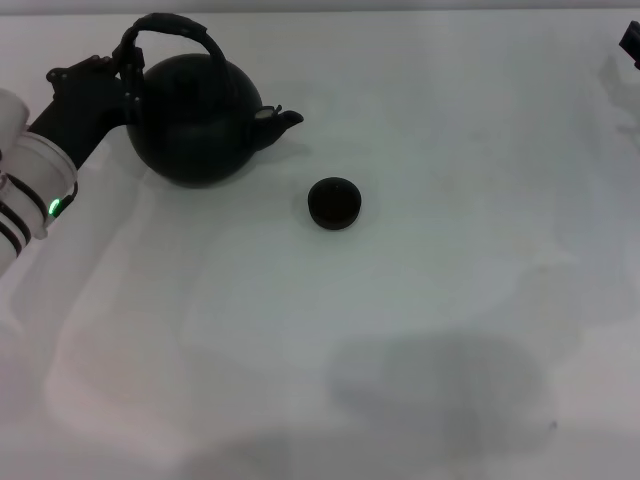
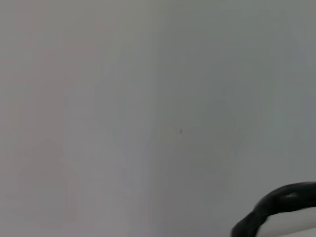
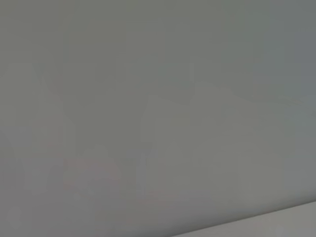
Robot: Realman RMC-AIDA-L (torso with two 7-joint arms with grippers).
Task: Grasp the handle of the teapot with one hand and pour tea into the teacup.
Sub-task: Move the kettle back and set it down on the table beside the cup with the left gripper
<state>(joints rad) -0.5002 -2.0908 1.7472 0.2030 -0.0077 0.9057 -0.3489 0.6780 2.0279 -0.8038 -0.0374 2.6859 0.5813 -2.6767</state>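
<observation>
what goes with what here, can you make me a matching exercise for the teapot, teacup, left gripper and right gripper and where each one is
Things:
1. teapot
2. teacup
3. left gripper
4. right gripper

Places:
A. barely in view at the far right edge of the head view
B. at the handle's left end, beside the pot's body
C. standing far left on the white table, spout pointing toward the robot's right
D. near the table's middle, apart from the spout tip

Pairs: 1-C, 2-D, 3-B, 4-A
</observation>
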